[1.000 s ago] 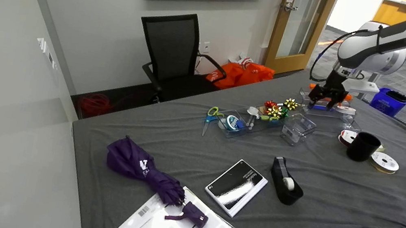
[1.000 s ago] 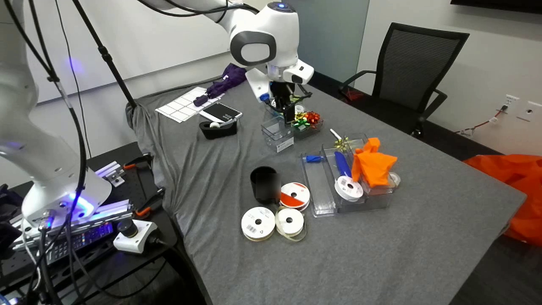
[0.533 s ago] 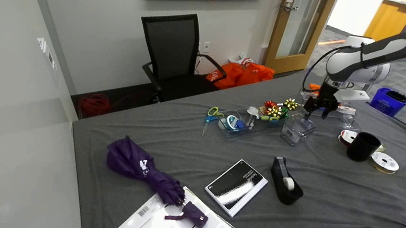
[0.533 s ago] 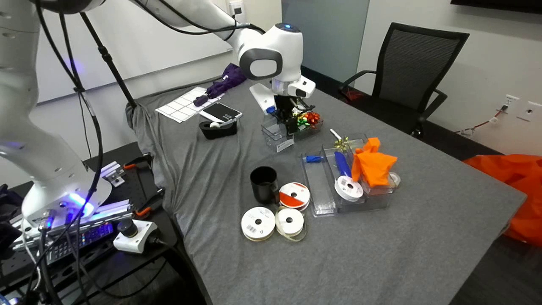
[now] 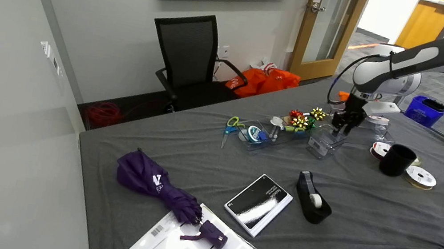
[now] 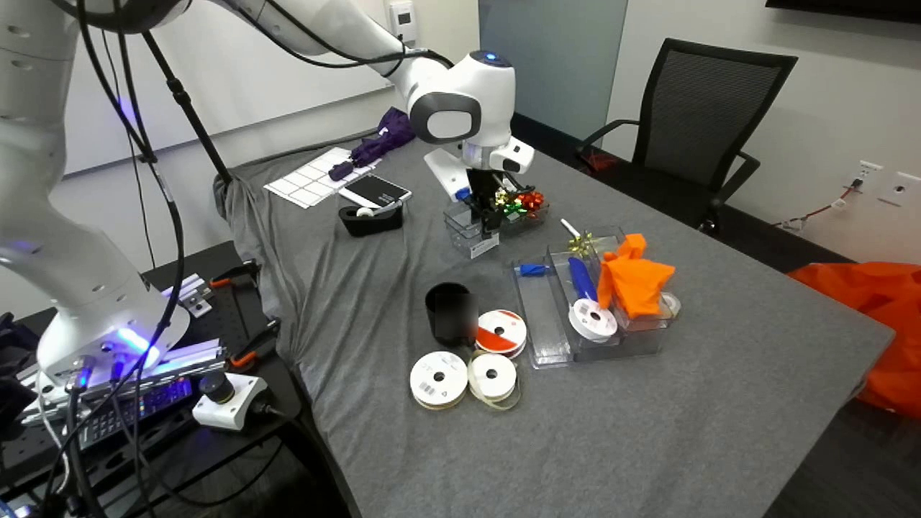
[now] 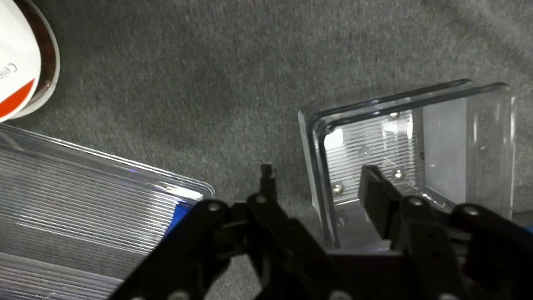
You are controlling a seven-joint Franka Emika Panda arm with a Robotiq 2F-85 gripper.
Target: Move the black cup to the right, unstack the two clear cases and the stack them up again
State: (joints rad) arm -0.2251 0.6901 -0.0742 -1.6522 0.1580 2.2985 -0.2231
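Note:
The two clear cases (image 5: 319, 149) stand stacked on the grey table. They also show in another exterior view (image 6: 464, 243) and in the wrist view (image 7: 445, 146), where two rims lie close together, one inside the other. My gripper (image 7: 320, 173) is open over the stack's edge, one finger outside the wall and one over the inside; it seems to touch nothing. In both exterior views the gripper (image 5: 341, 127) (image 6: 483, 224) is low at the stack's side facing the compartment tray. The black cup (image 5: 396, 162) stands upright by ribbon spools, also in an exterior view (image 6: 440, 316).
Ribbon spools (image 6: 438, 379) lie around the cup. A clear compartment tray (image 6: 543, 316) holds an orange bag (image 6: 637, 284). A bin with shiny bows (image 6: 531, 200) stands against the stack. A tape dispenser (image 5: 312, 200), a notebook (image 5: 258, 203) and scissors (image 5: 228, 130) lie nearby.
My gripper has come down onto the edge of the clear cases, and its fingers look closer together. The cases and the cup have not moved.

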